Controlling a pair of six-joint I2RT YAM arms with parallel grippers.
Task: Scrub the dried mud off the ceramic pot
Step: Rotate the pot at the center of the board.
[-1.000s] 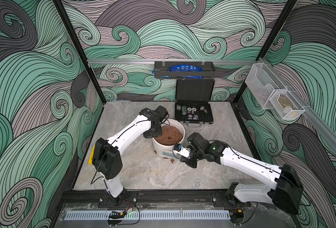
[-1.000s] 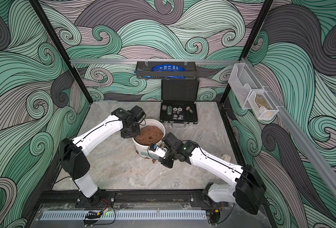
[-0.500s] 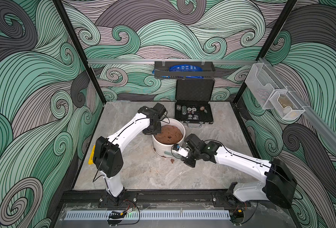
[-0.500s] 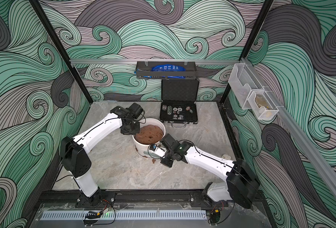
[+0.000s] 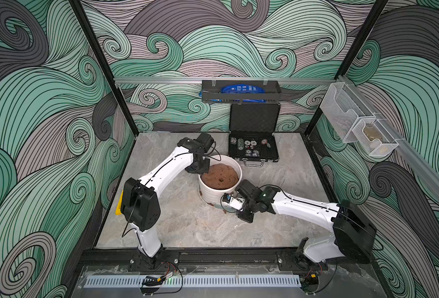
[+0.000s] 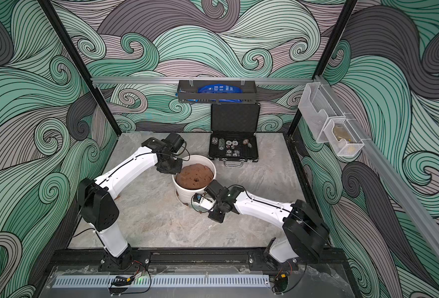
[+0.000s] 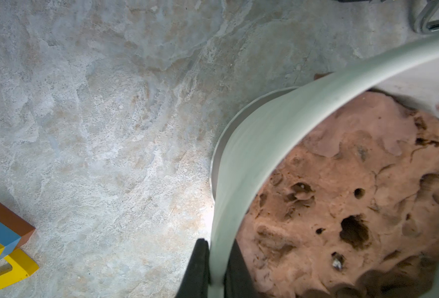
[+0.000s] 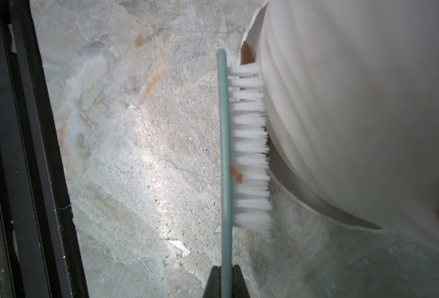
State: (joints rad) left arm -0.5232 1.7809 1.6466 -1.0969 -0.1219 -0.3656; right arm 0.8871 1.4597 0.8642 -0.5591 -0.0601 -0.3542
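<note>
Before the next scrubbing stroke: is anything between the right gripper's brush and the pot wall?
Nothing visible. In the right wrist view the brush, clamped in the right gripper, has its bristles touching the ceramic pot wall directly. Only a small crumb of dried mud sits caught in the bristles.

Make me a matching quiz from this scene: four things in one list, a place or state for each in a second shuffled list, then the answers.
Things
1. left gripper
2. right gripper
3. brush bristles
4. chip case

Places or states
A. lying open at the back of the table
B. touching the wall of the ceramic pot
C. shut on the ceramic pot's rim
D. shut on the brush handle

Pairs: 1-C, 2-D, 3-B, 4-A
</note>
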